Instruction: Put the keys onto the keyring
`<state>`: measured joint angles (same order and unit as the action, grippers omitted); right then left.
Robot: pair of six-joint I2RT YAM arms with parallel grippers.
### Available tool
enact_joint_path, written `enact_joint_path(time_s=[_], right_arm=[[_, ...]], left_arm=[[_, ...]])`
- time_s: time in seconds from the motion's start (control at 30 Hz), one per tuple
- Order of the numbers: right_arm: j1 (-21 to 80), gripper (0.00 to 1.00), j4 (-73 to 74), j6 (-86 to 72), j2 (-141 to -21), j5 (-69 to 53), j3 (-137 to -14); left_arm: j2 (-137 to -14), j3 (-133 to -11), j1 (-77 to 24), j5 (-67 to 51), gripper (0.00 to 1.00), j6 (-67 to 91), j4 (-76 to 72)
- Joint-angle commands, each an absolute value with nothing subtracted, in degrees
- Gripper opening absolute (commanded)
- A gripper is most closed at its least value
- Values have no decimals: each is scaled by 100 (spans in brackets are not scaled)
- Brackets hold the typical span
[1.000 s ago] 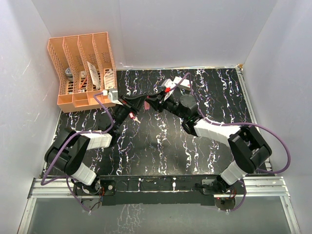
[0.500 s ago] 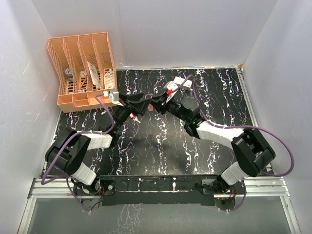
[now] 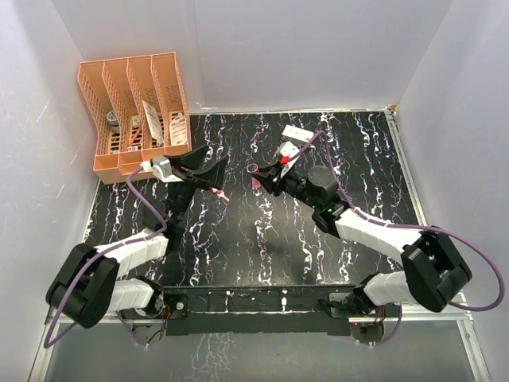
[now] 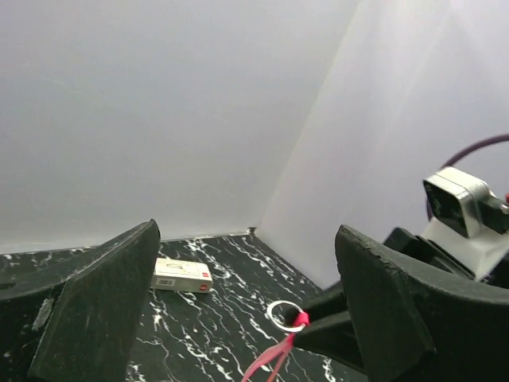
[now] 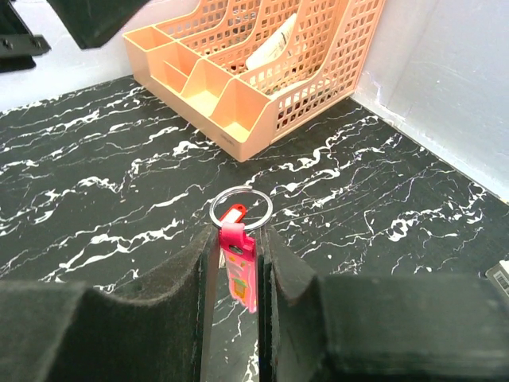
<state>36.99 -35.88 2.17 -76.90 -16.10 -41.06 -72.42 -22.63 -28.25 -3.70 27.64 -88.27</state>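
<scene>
My right gripper (image 5: 237, 235) (image 3: 261, 173) is shut on the keyring (image 5: 241, 208), its fingers pinching the slim pink tag (image 5: 241, 270), with the thin metal ring standing out past the fingertips. A small red key head (image 5: 232, 214) shows through the ring; I cannot tell whether it hangs on the ring or lies beyond it. In the left wrist view the keyring (image 4: 285, 316) hangs between my wide open left gripper (image 4: 246, 239) fingers, untouched by them. From above, the left gripper (image 3: 208, 169) sits left of the right one, apart. A tiny pale piece (image 3: 225, 195) lies on the table below it.
A peach mesh desk organiser (image 3: 135, 111) (image 5: 262, 64) with papers stands at the back left corner. A white rectangular box (image 3: 296, 133) (image 4: 182, 274) with red marks lies at the back middle. White walls close in the black marbled table (image 3: 262, 239).
My left gripper went from shut to wide open and drew back to the left, away from the right gripper. The right gripper kept hold of the keyring and shifted slightly right.
</scene>
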Motion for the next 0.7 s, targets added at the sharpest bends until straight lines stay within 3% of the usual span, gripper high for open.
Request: enact_joint_path(time_s=[0.0, 0.2, 0.5, 0.67], right_arm=[[3686, 12, -3431, 491, -7293, -1685, -3988], [3689, 12, -3015, 553, -7091, -1714, -3964], [3686, 12, -2689, 446, -7008, -1683, -3912], [3690, 12, -2529, 314, -6940, -1705, -3846]], left_arm=[[-6831, -2260, -2832, 142, 91, 2266, -7959], [-6730, -2750, -2821, 257, 89, 2107, -6045], [-7385, -4535, -2755, 382, 90, 2538, -2448], [-7948, -5011, -2634, 373, 78, 2854, -1507]])
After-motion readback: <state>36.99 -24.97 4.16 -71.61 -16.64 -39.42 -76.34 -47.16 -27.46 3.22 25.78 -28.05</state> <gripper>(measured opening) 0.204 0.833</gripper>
